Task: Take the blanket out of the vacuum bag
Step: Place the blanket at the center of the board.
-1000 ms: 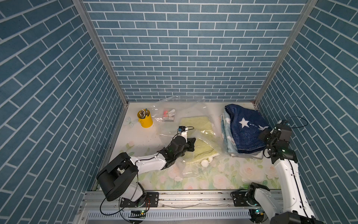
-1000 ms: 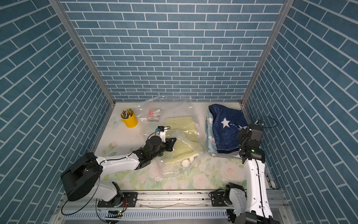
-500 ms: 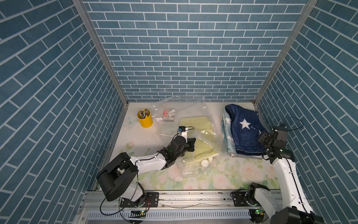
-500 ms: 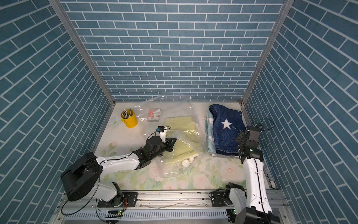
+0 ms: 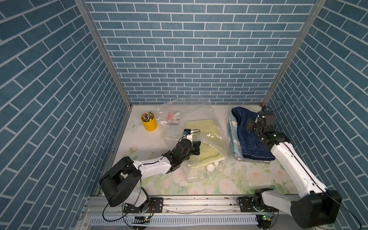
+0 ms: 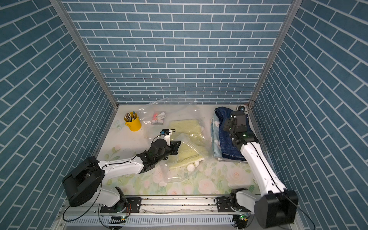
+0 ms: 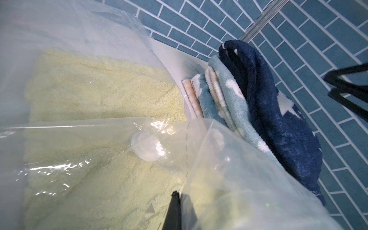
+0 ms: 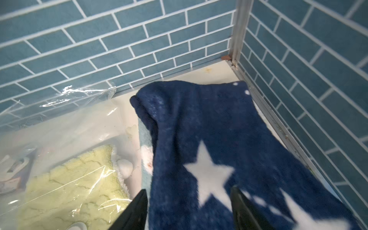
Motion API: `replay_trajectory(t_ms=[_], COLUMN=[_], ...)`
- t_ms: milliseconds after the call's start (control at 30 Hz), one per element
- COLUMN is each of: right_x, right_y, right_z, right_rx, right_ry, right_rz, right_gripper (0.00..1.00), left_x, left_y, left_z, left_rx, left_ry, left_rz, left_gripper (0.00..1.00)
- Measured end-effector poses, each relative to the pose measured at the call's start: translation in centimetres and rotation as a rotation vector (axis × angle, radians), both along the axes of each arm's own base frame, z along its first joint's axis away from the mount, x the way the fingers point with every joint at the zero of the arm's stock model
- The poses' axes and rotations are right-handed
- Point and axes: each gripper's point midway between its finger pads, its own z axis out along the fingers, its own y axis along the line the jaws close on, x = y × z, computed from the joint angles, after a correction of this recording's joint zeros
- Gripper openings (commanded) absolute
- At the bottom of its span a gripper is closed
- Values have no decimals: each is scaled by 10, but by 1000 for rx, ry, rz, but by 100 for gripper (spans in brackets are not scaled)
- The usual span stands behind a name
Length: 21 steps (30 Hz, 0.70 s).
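Since a second ago my right arm has let go: the navy star blanket (image 5: 249, 147), then pinched at its edge, now lies flat on the folded pile by the right wall. The right gripper (image 5: 251, 124) has shifted toward the back corner above it, and my left arm has not budged.

In both top views the vacuum bag (image 5: 209, 137) (image 6: 191, 139) sprawls across the middle of the table, with the yellow-green blanket (image 5: 201, 127) still inside it. The left gripper (image 5: 196, 148) lies low against the bag, just beside that blanket. A yellow pen cup (image 5: 149, 124) stands well apart at the back left.

From the left wrist I see my left fingers (image 7: 174, 209) clenched together on a fold of the bag's film (image 7: 239, 169). The round valve (image 7: 147, 147) sits just ahead of them, and the yellow-green blanket (image 7: 99, 89) lies under the plastic.

From the right wrist my fingers (image 8: 137, 211) stand wide apart, released, either side of the navy star blanket (image 8: 219, 129), which lies outside the bag. The bag's film (image 8: 59, 129) is off to one side of them, untouched
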Motion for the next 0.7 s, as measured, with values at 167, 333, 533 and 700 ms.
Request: replay_trajectory(t_ms=[167, 333, 533, 700], right_x=[66, 103, 104, 97], right_y=[24, 19, 11, 25], right_z=[-28, -74, -99, -60], right_rx=[-141, -303, -425, -422], right_ry=[71, 167, 224, 136], right_rz=[37, 7, -9, 2], right_gripper=[75, 64, 10, 0], left_x=[1, 3, 5, 7], left_y=[2, 5, 4, 1], left_z=[3, 7, 7, 5], left_rx=[14, 30, 45, 51], left_ry=[-3, -14, -12, -7], left_rz=[11, 21, 22, 21], left_gripper=[0, 0, 0, 0])
